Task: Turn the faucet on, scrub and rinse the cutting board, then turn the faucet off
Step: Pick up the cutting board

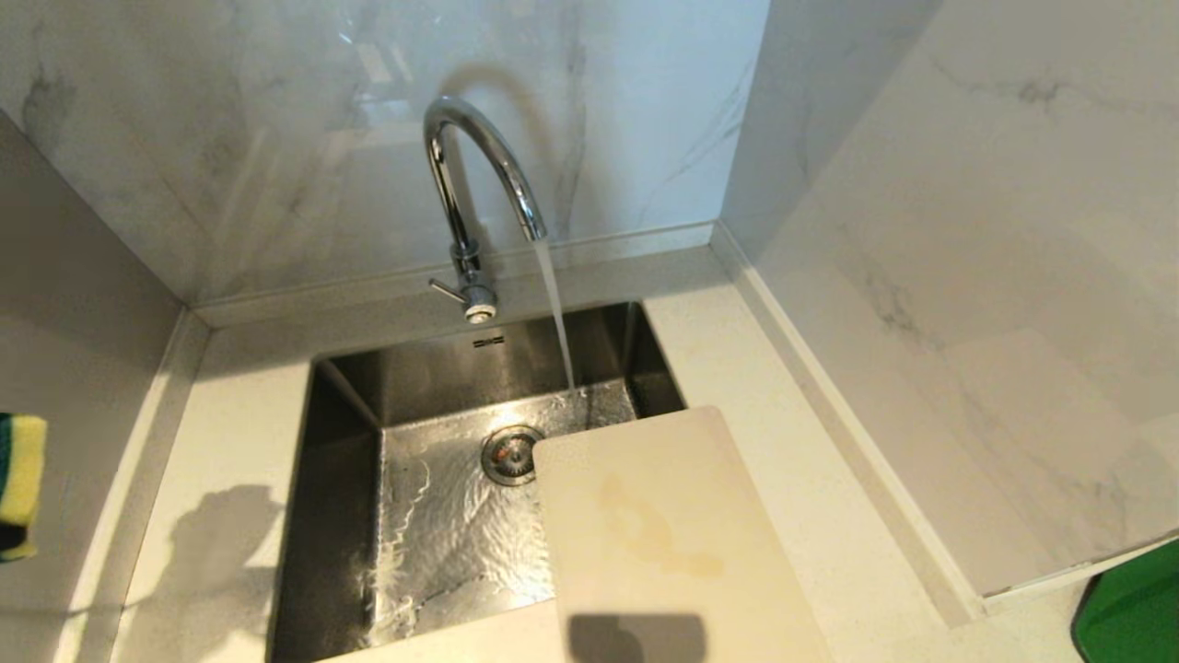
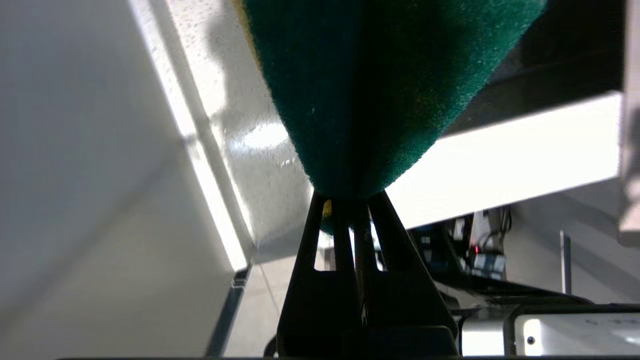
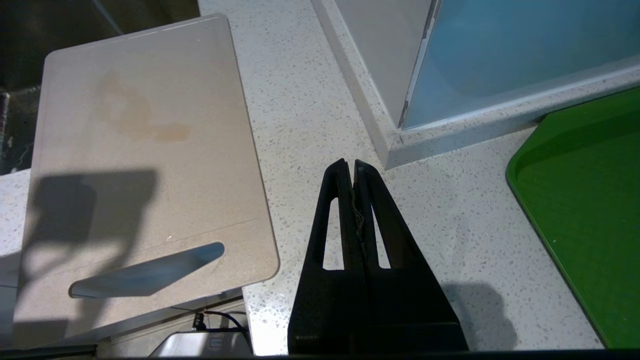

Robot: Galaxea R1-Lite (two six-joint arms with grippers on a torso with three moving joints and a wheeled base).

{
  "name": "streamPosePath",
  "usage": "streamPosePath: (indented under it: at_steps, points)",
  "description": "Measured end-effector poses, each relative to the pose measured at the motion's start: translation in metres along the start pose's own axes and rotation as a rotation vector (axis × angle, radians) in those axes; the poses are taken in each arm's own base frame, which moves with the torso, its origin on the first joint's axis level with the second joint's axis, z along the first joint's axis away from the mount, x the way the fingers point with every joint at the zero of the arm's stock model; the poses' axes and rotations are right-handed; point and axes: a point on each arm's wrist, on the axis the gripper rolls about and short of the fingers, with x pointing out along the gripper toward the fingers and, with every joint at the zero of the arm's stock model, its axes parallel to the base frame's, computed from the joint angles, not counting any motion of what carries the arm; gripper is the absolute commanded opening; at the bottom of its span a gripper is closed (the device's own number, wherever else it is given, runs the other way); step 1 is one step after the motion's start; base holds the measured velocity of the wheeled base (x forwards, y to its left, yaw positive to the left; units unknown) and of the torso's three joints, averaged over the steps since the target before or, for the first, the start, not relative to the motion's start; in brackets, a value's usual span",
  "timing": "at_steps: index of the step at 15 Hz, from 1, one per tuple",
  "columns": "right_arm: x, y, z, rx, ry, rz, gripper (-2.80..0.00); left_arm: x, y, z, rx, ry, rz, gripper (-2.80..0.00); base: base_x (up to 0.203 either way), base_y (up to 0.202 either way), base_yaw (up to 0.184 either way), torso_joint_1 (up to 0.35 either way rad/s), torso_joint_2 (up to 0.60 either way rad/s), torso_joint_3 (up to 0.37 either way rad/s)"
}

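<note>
The chrome gooseneck faucet [image 1: 465, 198] stands behind the steel sink [image 1: 350, 479], and a stream of water [image 1: 556, 313] runs from its spout into the basin. The cream-white cutting board [image 1: 659, 543] lies flat on the counter's right part, with one corner over the sink, its yellowish stain up and its handle slot [image 3: 147, 276] at the near end. My left gripper [image 2: 351, 200] is shut on a green and yellow sponge [image 2: 380, 85], whose edge shows at the far left [image 1: 20, 483], apart from the board. My right gripper [image 3: 351, 167] is shut and empty, over bare counter beside the board [image 3: 145, 150].
Marble walls close in the counter at the back, left and right. A bright green tray [image 3: 585, 200] lies on the counter at the near right [image 1: 1128, 608]. A round drain [image 1: 508, 454] sits in the wet sink floor.
</note>
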Motion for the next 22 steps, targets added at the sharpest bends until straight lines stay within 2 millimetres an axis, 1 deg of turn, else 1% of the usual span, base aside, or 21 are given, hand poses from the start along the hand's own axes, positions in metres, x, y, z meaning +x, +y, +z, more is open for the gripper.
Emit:
streamPosePath:
  at_steps: [3, 5, 7, 8, 9, 11, 15, 18, 20, 22]
  points:
    - [0.000, 0.000, 0.000, 0.000, 0.000, 0.000, -2.80, -0.050, -0.008, -0.051, 0.003, -0.132, 0.009, -2.80, 0.000, 0.000, 0.000, 0.000, 0.00, 0.000]
    - [0.000, 0.000, 0.000, 0.000, 0.000, 0.000, -2.80, -0.077, -0.012, -0.088, 0.006, -0.209, 0.015, -2.80, 0.000, 0.000, 0.000, 0.000, 0.00, 0.000]
    - [0.000, 0.000, 0.000, 0.000, 0.000, 0.000, -2.80, -0.096, -0.016, -0.124, 0.017, -0.303, 0.023, -2.80, 0.000, 0.000, 0.000, 0.000, 0.00, 0.000]
    - [0.000, 0.000, 0.000, 0.000, 0.000, 0.000, -2.80, -0.102, -0.017, -0.140, 0.024, -0.338, 0.039, -2.80, 0.000, 0.000, 0.000, 0.000, 0.00, 0.000]
    - [0.000, 0.000, 0.000, 0.000, 0.000, 0.000, -2.80, -0.105, -0.017, -0.150, 0.022, -0.366, 0.073, -2.80, 0.000, 0.000, 0.000, 0.000, 0.00, 0.000]
    - [0.000, 0.000, 0.000, 0.000, 0.000, 0.000, -2.80, -0.110, -0.017, -0.162, 0.019, -0.415, 0.110, -2.80, 0.000, 0.000, 0.000, 0.000, 0.00, 0.000]
    - [0.000, 0.000, 0.000, 0.000, 0.000, 0.000, -2.80, -0.112, -0.013, -0.175, 0.056, -0.462, 0.076, -2.80, 0.000, 0.000, 0.000, 0.000, 0.00, 0.000]
    - [0.000, 0.000, 0.000, 0.000, 0.000, 0.000, -2.80, -0.102, -0.011, -0.193, 0.064, -0.479, 0.065, -2.80, 0.000, 0.000, 0.000, 0.000, 0.00, 0.000]
    - [0.000, 0.000, 0.000, 0.000, 0.000, 0.000, -2.80, -0.089, -0.010, -0.210, 0.074, -0.489, 0.074, -2.80, 0.000, 0.000, 0.000, 0.000, 0.00, 0.000]
    - [0.000, 0.000, 0.000, 0.000, 0.000, 0.000, -2.80, -0.076, -0.008, -0.220, 0.060, -0.480, 0.134, -2.80, 0.000, 0.000, 0.000, 0.000, 0.00, 0.000]
